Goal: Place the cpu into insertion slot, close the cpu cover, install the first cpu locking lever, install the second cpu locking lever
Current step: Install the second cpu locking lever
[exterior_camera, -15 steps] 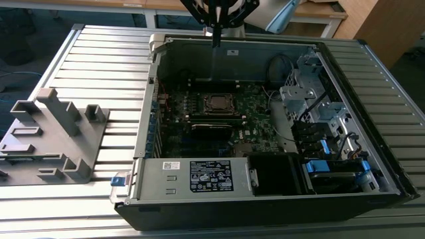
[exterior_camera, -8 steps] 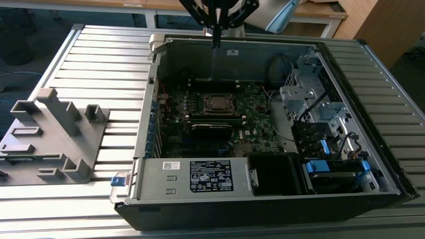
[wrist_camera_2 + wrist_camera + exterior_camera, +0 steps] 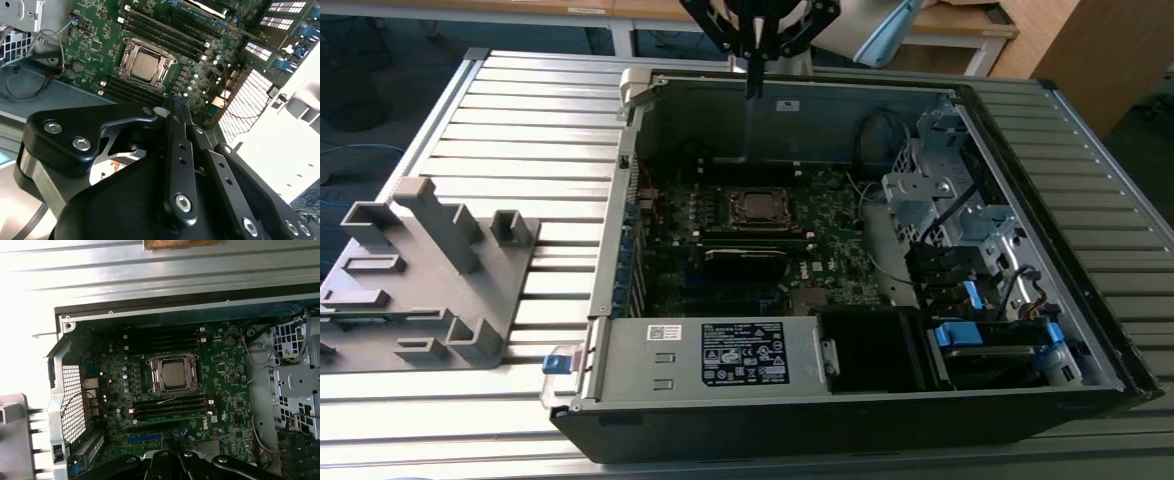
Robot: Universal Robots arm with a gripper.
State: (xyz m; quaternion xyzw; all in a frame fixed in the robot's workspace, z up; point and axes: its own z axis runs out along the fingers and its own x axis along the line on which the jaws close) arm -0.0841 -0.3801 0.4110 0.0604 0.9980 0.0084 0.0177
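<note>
Exterior view: gripper (image 3: 754,90) hovering above the far edge of the open PC case (image 3: 1067,370), fingers (image 3: 754,70) pressed together to a thin point, holding nothing. Case lying on its side on the slatted metal desk (image 3: 520,130), green motherboard (image 3: 821,270) exposed. Cpu (image 3: 755,208) seated in the socket mid-board, dull metal top showing through the window of the cpu cover (image 3: 758,222), which lies flat around it. Same in both wrist views: cpu (image 3: 143,65) (image 3: 173,374) framed by the cover (image 3: 131,50) (image 3: 156,377), fingers (image 3: 176,130) (image 3: 176,460) shut, well apart from the socket. Lever state: cannot tell. Power supply (image 3: 707,355) at the near side of the case, grey plastic fixture (image 3: 420,270) on the desk toward the exterior view's left, apart from the case.
</note>
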